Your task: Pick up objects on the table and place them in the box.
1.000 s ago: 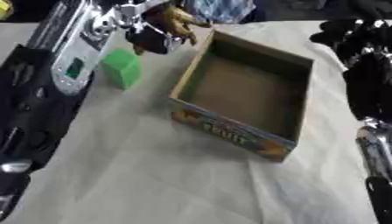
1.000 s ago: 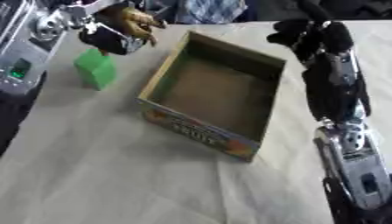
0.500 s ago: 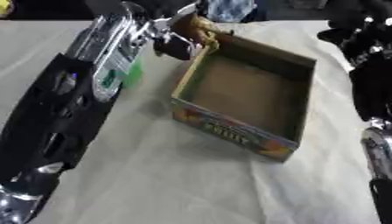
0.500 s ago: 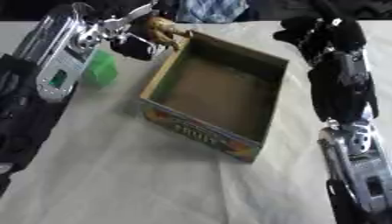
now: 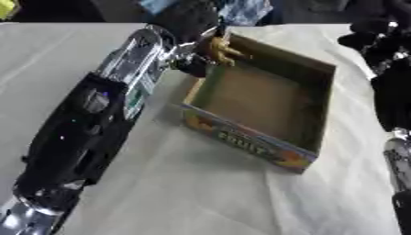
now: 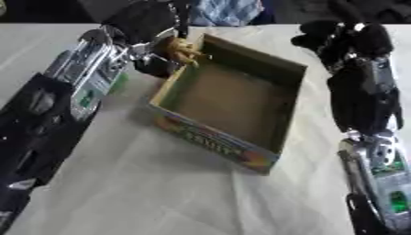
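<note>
In the left eye view my left robot hand [image 5: 192,57] sits at the far left corner of the open brown cardboard box with colourful printed sides [image 5: 317,75], its fingers curled round a small tan, many-limbed toy figure [image 5: 221,49] whose limbs poke out over the box's left rim. The box stands on the counter covered in white cloth [image 5: 201,193] and looks empty inside. My judgement is that the step in hand is the release: I would carry the figure a little further right, so that it hangs over the bare floor of the box rather than over the wall, lower it, then let the fingers go without nudging the box askew. The near side panel of the box carries bright fruit-like pictures and white lettering that seems to read "FRUIT", though I cannot be sure of every letter. In the right eye view my right robot hand [image 6: 337,36] hangs just beyond the far right corner of the box, dark against the background; I cannot tell how its fingers are set. This view also shows a sliver of a green block [image 6: 119,83] on the counter left of the box, mostly hidden behind my left forearm; it looks like the next thing to fetch.
</note>
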`<state>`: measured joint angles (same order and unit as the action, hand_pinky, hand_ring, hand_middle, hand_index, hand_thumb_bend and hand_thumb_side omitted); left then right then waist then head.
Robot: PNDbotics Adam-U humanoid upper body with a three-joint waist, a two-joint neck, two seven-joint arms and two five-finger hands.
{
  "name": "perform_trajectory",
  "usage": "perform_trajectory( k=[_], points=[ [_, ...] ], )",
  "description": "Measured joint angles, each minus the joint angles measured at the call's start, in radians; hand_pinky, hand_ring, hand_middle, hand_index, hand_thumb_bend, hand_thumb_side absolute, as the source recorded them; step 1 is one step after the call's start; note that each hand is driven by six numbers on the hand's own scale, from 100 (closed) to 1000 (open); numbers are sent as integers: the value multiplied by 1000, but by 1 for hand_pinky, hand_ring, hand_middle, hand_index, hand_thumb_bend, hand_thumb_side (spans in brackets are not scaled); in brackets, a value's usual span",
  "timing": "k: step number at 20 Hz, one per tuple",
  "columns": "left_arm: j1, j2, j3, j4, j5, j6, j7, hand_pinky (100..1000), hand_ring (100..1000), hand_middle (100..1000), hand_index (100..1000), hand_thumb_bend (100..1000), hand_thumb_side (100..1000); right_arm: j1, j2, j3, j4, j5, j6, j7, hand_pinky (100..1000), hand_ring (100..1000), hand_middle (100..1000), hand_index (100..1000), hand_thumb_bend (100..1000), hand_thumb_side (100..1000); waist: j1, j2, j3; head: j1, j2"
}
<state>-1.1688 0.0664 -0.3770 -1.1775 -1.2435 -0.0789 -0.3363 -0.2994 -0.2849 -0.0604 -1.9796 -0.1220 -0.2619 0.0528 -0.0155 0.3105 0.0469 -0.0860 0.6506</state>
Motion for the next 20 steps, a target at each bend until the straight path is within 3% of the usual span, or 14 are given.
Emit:
perform_trajectory(
  k=[9,20],
  points=[
    [-2,-13,-24,-2,-124,-27,46,385,431,1000,458,100,137,0,8,3,0,-4,8,7,803,684,660,948,284,1000,5,3,-11,5,-2],
    [8,-50,-27,6,-85,2,138,341,415,1000,454,100,187,-17,13,0,0,-31,-11,-81,798,679,649,940,295,1000,3,16,-41,22,-2]
  ],
)
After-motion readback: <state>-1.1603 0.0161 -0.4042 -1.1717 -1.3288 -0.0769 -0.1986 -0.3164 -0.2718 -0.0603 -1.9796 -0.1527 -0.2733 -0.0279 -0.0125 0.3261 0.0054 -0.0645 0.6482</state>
